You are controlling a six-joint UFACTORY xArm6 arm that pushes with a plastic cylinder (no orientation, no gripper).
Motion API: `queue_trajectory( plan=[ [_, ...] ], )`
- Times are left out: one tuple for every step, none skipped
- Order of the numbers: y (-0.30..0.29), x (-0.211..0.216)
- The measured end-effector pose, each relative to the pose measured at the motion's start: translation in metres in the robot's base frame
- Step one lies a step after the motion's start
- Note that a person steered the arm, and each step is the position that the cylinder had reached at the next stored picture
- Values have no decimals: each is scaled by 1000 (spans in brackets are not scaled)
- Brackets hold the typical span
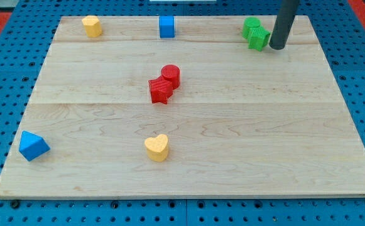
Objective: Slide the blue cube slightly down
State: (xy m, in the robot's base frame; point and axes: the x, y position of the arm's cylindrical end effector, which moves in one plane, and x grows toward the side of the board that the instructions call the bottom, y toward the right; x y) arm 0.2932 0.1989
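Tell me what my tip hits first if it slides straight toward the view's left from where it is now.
My tip would first meet the green blocks, which sit right beside it on its left, seemingly touching. The blue cube lies farther left and slightly higher, so a straight line may pass just below it.

text: none readable | labels: none | numbers: none | signs: none

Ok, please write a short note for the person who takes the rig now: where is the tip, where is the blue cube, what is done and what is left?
My tip is at the view's top right, right beside the green blocks, far from the blue cube.
The blue cube sits at the board's top edge, middle.
Done: nothing visible; the cube is not yet reached.
Left: bring the tip above the cube, then push it slightly down.
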Motion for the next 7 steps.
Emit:
queue_trajectory(
  plan=[
    [1, 2],
    [1, 4],
    [2, 8],
    [4, 9],
    [6, 11],
    [6, 14],
    [-20, 20]
  ],
)
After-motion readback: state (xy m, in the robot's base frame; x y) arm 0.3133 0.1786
